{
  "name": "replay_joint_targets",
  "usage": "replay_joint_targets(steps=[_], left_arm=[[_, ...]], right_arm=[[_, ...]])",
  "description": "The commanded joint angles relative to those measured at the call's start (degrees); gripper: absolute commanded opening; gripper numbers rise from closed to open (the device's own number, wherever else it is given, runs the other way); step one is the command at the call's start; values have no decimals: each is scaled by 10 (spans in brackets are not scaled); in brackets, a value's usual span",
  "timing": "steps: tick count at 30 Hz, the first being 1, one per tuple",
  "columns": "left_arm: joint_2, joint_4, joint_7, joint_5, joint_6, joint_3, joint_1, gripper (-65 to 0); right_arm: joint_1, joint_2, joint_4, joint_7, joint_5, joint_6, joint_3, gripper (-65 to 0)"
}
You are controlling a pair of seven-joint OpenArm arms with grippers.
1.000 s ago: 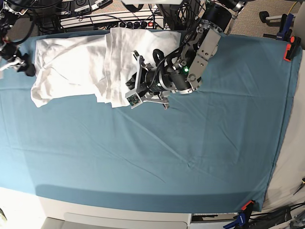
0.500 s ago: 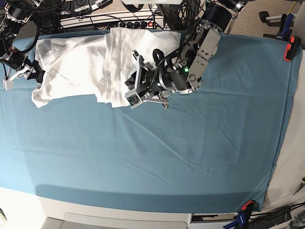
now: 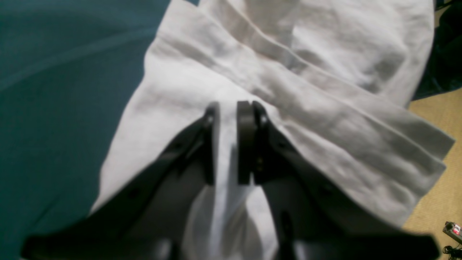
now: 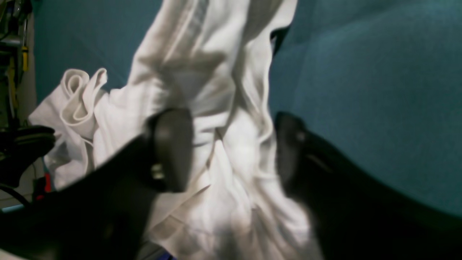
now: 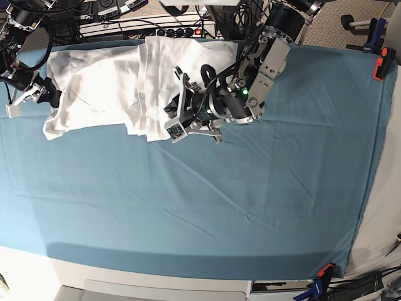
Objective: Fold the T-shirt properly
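The white T-shirt (image 5: 100, 81) lies crumpled along the back left of the teal cloth (image 5: 219, 200). My left gripper (image 5: 169, 111) is above its right part. In the left wrist view this gripper (image 3: 227, 108) is nearly shut above the T-shirt (image 3: 325, 108), with no cloth between its fingers. My right gripper (image 5: 50, 95) is at the shirt's left end. In the right wrist view it (image 4: 231, 144) stands open, its fingers (image 4: 173, 148) wide apart and straddling bunched T-shirt (image 4: 216, 90) fabric.
Power strips and cables (image 5: 144, 25) run behind the back edge. Orange clamps (image 5: 379, 69) (image 5: 324, 271) pin the teal cloth at the right corners. The table's white front edge (image 5: 125, 282) shows below the cloth.
My right gripper has moved right, from off the shirt onto its left edge, and its jaws have narrowed a little. The left arm has stayed in place.
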Motion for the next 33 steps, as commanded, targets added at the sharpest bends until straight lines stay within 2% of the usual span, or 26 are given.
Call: replay_joint_targets(steps=[1,4,5,6,8,15,19,24,28,30,33], left_arm=[[6,11,-13,-8,-2,0,-9,-548],[6,10,-13,-1,-2,0,-9,-548],[6,11,-13,5,-2,0,-9,-548],[6,11,-13,10,-2,0,-9,-548],[4,11,-13,16,-2,0,-9,-548],[-6,18,-6,27,13,-17,-9,-548],[-16,34,-4,24,13,-73,-3,-548],[-51,46,-1,-10,11,-159,7,-548],[-94,53,7,-45,10,-221,10,-548],[-115,54,9,-64,-3,-249,12,-548],[-142,54,10,-99,-4,-289,21,-548]], right_arm=[[5,15,7,4,16,4,4,-415],[5,15,7,4,16,4,4,-599],[5,15,7,4,16,3,4,-640],[5,15,7,4,16,3,4,-650],[5,15,7,4,25,3,4,-650],[3,15,38,4,128,12,4,-650],[-10,15,99,4,133,12,4,-650],[-49,10,216,4,113,20,4,-650],[-82,-25,317,4,97,20,4,-650],[-96,-57,362,4,91,20,4,-650],[-115,-112,413,4,73,20,4,-650]])
